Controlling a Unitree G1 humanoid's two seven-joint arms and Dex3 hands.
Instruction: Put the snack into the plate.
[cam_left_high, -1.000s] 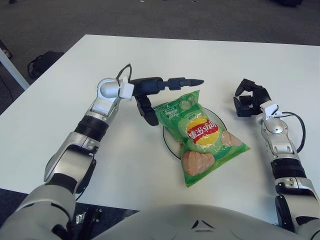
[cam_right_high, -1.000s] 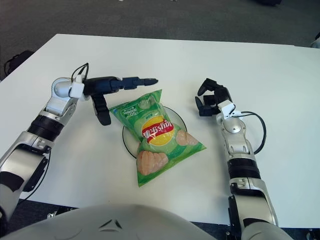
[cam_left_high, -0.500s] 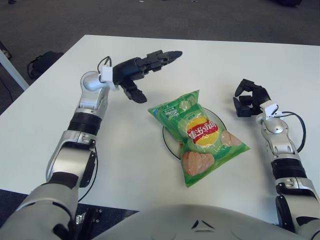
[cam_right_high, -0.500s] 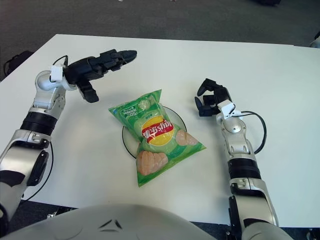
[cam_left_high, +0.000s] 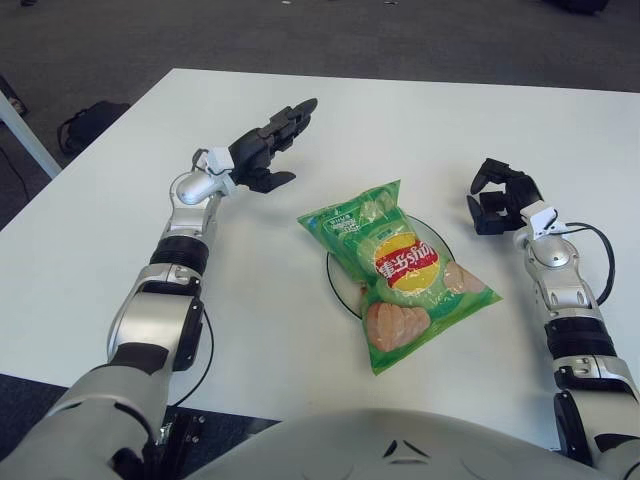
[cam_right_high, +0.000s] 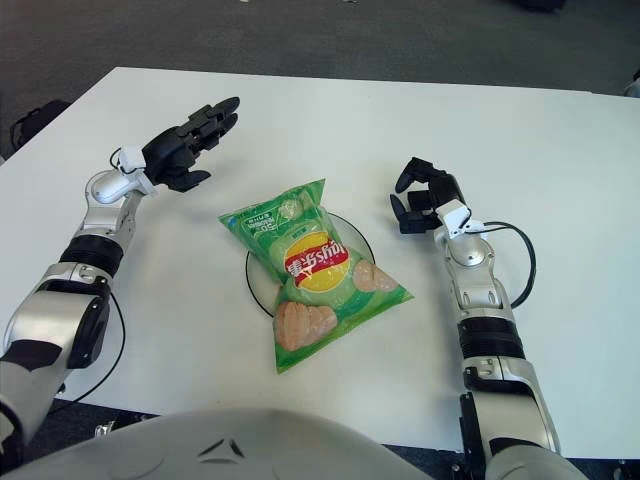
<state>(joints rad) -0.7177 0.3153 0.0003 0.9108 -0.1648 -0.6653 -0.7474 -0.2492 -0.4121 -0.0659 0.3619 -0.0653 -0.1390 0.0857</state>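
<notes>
The snack bag lies on the plate, covering most of it, its lower end spilling past the rim onto the white table. My left hand is up and to the left of the bag, well apart from it, fingers stretched out and holding nothing. My right hand shows to the right of the plate, fingers curled in, empty.

The green crinkled chip bag hides most of the dark-rimmed round plate; the white flat surface runs past the right edge.
</notes>
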